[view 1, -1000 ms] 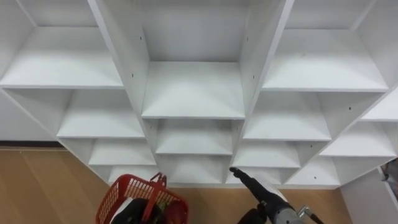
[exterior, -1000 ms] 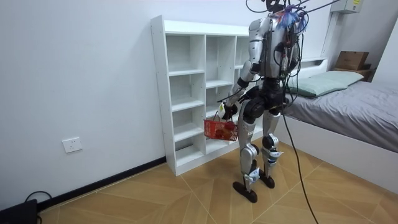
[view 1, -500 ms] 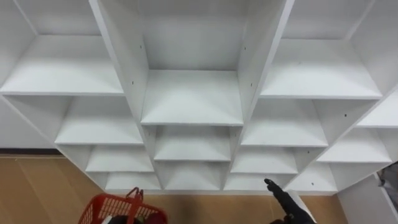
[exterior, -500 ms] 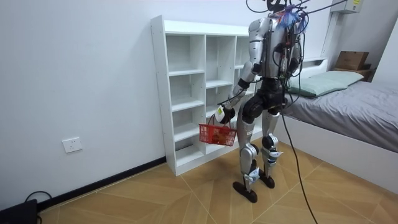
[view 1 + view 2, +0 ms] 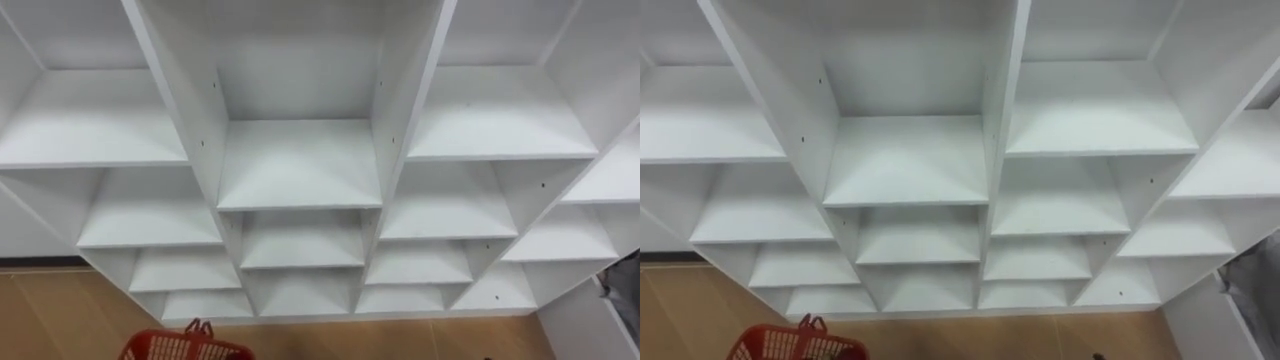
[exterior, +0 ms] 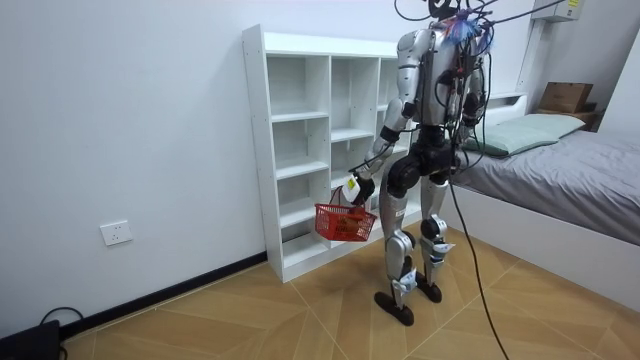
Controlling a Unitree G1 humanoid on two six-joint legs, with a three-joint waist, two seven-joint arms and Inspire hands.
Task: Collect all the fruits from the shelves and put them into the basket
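Where the robot stands upright on the wooden floor (image 6: 250, 320), it faces the white closet (image 6: 300, 150), close to its front.

Item 1, closet: white, set against the wall, divided by upright panels into columns of open compartments. From the eye views the shelf boards run in stacked rows, with three columns in plain sight and a further one at the right edge.

Item 2, red basket (image 6: 344, 223): open mesh sides, with a hoop handle. It hangs off the floor in front of the closet's lower compartments, at the robot's left side. In the eye views its rim and handle sit at the lower left edge. Something shows through the mesh in the room view, but whether it is fruit cannot be told.

Item 3, left hand (image 6: 353, 188): held low and forward, fingers closed round the basket's handle and carrying it.

Item 4, surroundings: a bed (image 6: 570, 165) with grey cover behind the robot, at the room view's right; a wall socket (image 6: 117, 233) low at its left.
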